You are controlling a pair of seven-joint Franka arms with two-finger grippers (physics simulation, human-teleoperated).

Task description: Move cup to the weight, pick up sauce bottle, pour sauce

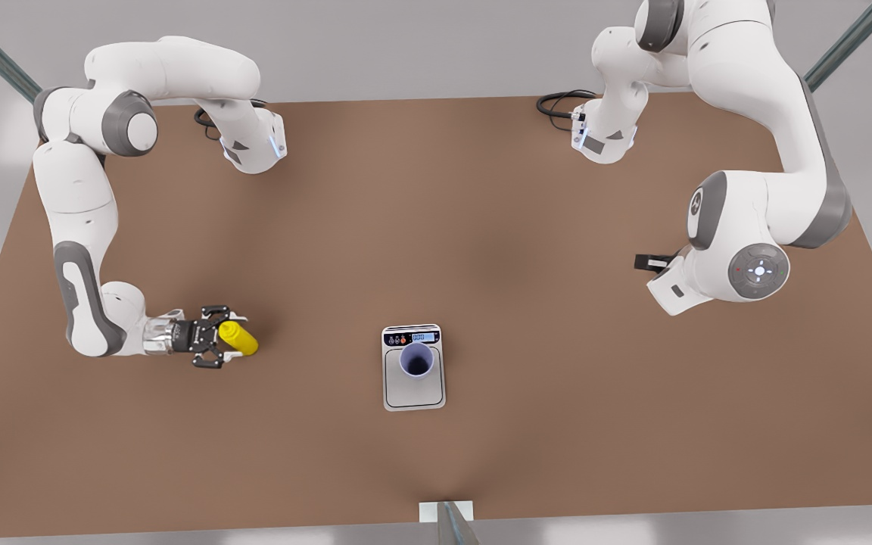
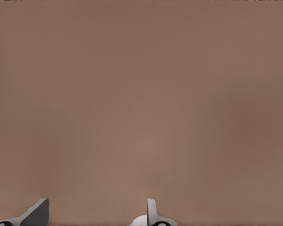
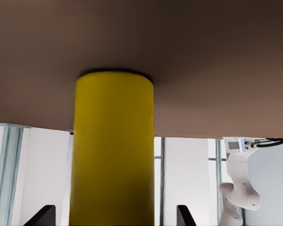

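The yellow sauce bottle (image 1: 239,338) stands upright on the brown table toward the front view's left. My right gripper (image 1: 218,347) lies level at its side, open, one finger on each side of the bottle (image 3: 114,150) with a gap left on both. The lavender cup (image 1: 416,360) stands on the weight (image 1: 414,396), a small silver-grey scale near the table's middle front, just below its display strip. My left gripper (image 2: 94,214) is open over bare table; its arm (image 1: 739,265) waits at the front view's right.
The two arm bases (image 1: 254,144) (image 1: 602,136) with black cables sit at the table's far edge. A small white bracket (image 1: 446,513) marks the middle of the near edge. Open brown tabletop lies between the bottle and the scale.
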